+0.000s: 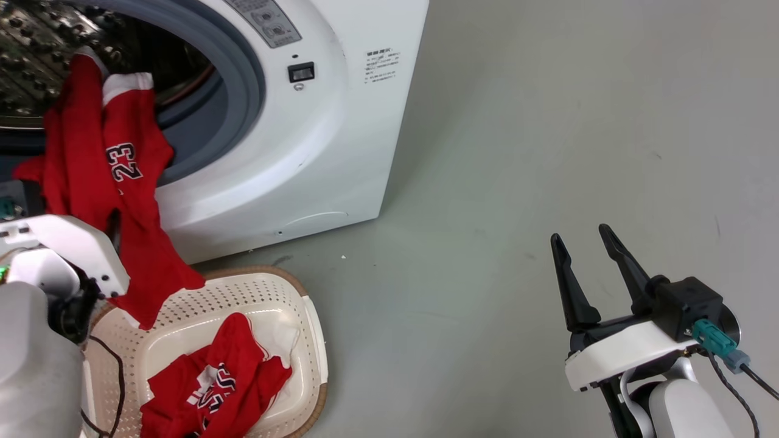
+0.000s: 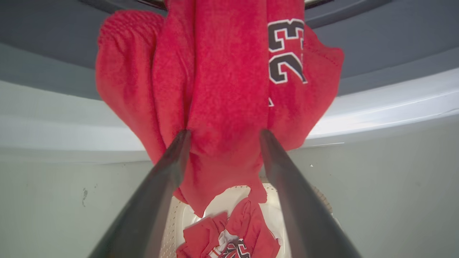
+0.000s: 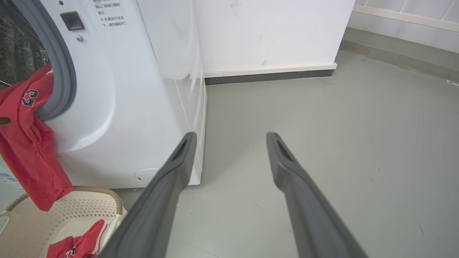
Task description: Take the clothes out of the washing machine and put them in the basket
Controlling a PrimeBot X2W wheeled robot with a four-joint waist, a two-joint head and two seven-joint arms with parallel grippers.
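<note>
Red number-23 jersey (image 1: 122, 164) hangs out of the washing machine (image 1: 341, 121) mouth, its hem over the basket (image 1: 255, 286) just before the machine, where a second jersey (image 1: 213, 377) lies. The left end effector (image 2: 224, 138) gapes wide, fingers flanking the hanging cloth. The right end effector (image 1: 584, 240), spread and empty, hovers well right of the machine.

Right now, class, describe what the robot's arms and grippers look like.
Right gripper: two long, tapered black jaws on a white bracket, black block behind, teal plug with dark cable, pale grey forearm. Left gripper: same dark jaws; white wrist casing, thin black cable.
</note>
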